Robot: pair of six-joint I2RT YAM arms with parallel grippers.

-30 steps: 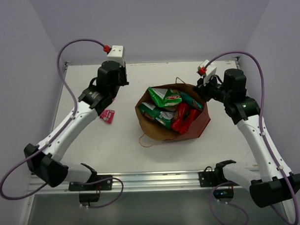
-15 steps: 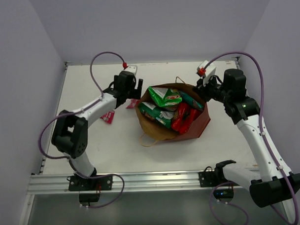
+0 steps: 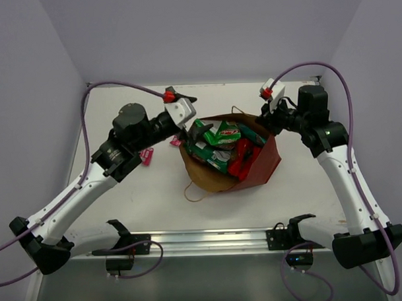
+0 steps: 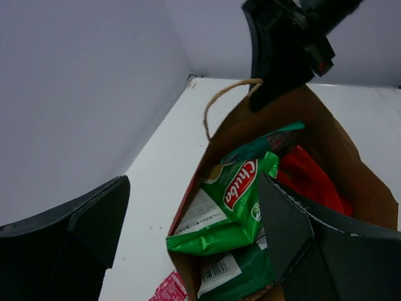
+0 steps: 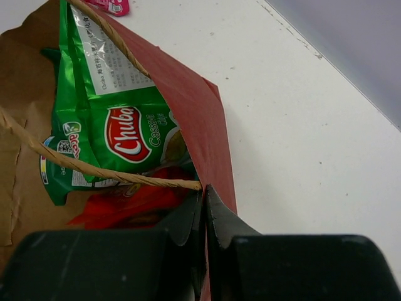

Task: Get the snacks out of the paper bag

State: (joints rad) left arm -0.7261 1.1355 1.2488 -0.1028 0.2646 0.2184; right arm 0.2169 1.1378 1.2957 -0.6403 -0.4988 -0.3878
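Left gripper (image 3: pixel 196 127) has swung over the left rim of the tall red-brown paper bag (image 3: pixel 262 163), jaws wide apart, empty, flanking the large green-white foil chip bag (image 4: pixel 233 199) inside. Right gripper (image 5: pixel 203 210) pinches the right rim. Packet likely light, crinkly, slippery: pinch its top seam. Logo: "Chuba".
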